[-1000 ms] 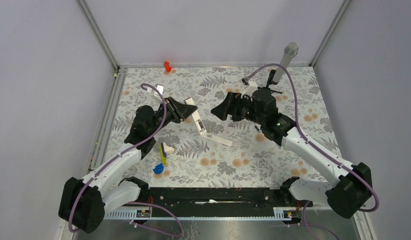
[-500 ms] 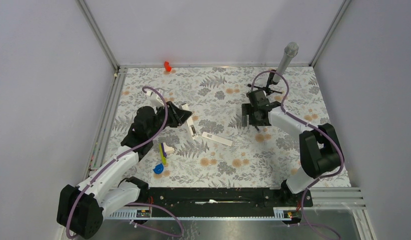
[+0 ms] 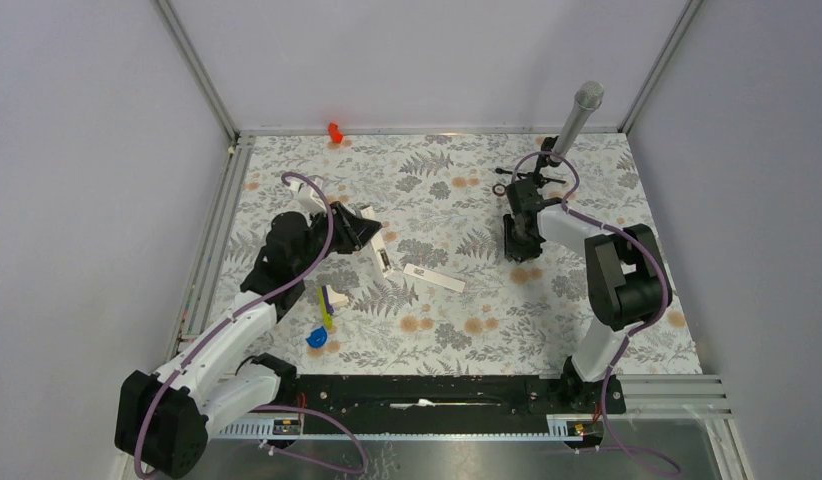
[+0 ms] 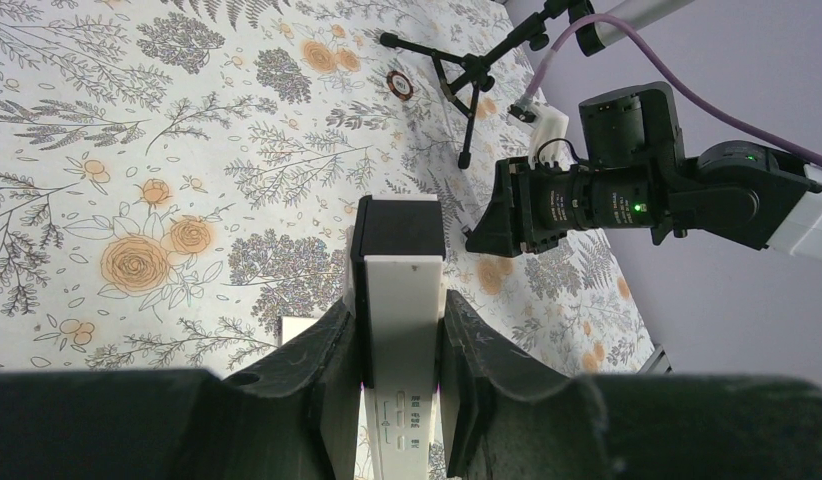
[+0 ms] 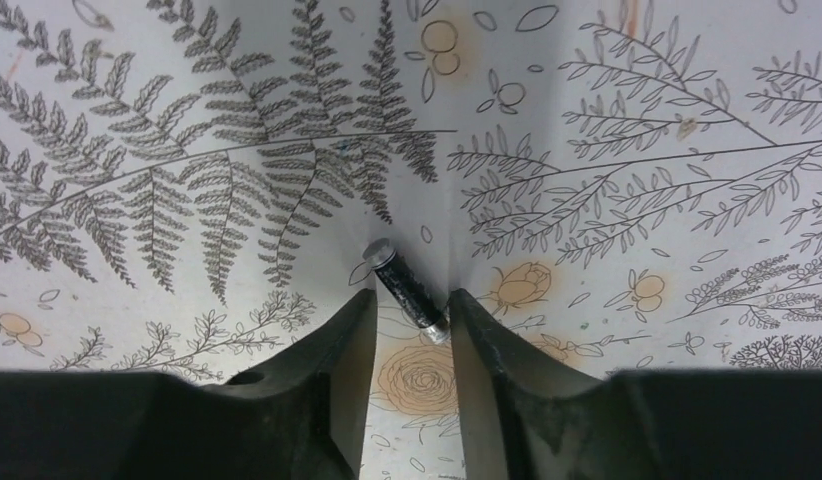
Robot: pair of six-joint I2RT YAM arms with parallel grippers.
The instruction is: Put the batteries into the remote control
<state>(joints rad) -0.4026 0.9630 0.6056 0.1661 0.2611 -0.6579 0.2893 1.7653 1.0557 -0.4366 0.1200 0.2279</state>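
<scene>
My left gripper is shut on the remote control, a slim white bar whose dark end points away from the fingers. It is held well above the mat at left centre. One of the batteries, a thin dark cylinder, lies slanted on the mat. My right gripper points straight down over it with narrowed jaws, still open. The right fingertip touches the battery's metal end, and the left fingertip stands apart from it. From above, the gripper hides this battery.
A flat white strip lies on the mat between the arms. A microphone on a small black tripod stands at back right, with a black ring near it. A yellow-white-blue toy cluster lies front left, and a red piece sits by the back wall.
The right arm has swung away from the centre to the right and come down over the battery, its jaws narrowing. The left gripper has shifted the remote slightly.
</scene>
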